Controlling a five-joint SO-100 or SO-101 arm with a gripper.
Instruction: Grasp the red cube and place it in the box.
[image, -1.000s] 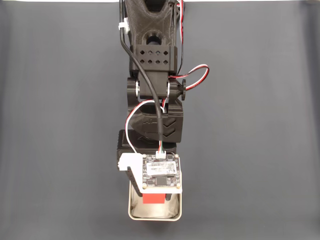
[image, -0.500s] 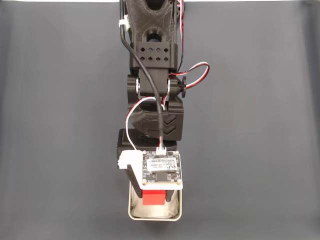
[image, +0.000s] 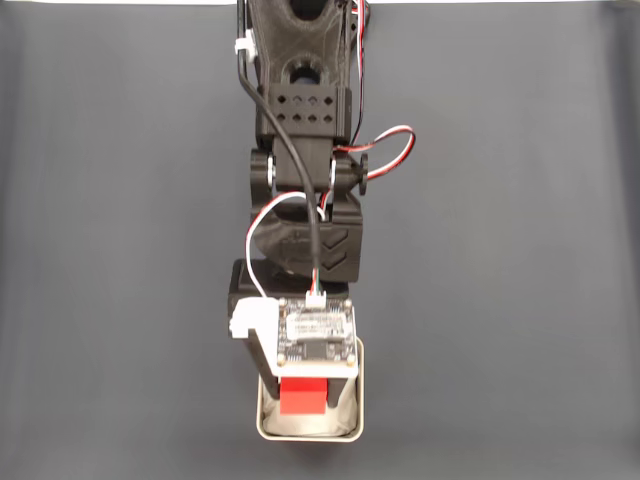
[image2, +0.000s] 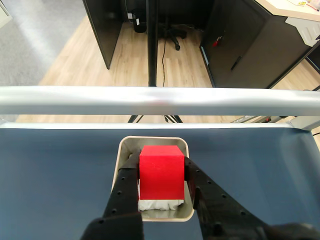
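In the wrist view the red cube (image2: 161, 171) sits between my gripper's (image2: 160, 167) two black fingers (image2: 125, 182), which press on its left and right faces. It hangs inside the opening of the box (image2: 121, 150), a small metal tin, with white padding (image2: 159, 204) showing just under it. In the fixed view the arm reaches down the middle of the mat, and its camera board (image: 315, 336) covers part of the fingers. The red cube (image: 302, 396) shows below that board, within the box (image: 310, 435) near the bottom edge.
A dark grey mat (image: 500, 260) covers the table on both sides of the arm. In the wrist view a silver rail (image2: 160, 100) runs along the table's far edge, with office floor and desks beyond.
The arm has drawn back slightly toward the top of the fixed view. The camera board has shifted up and left, so more of the red cube shows over the box.
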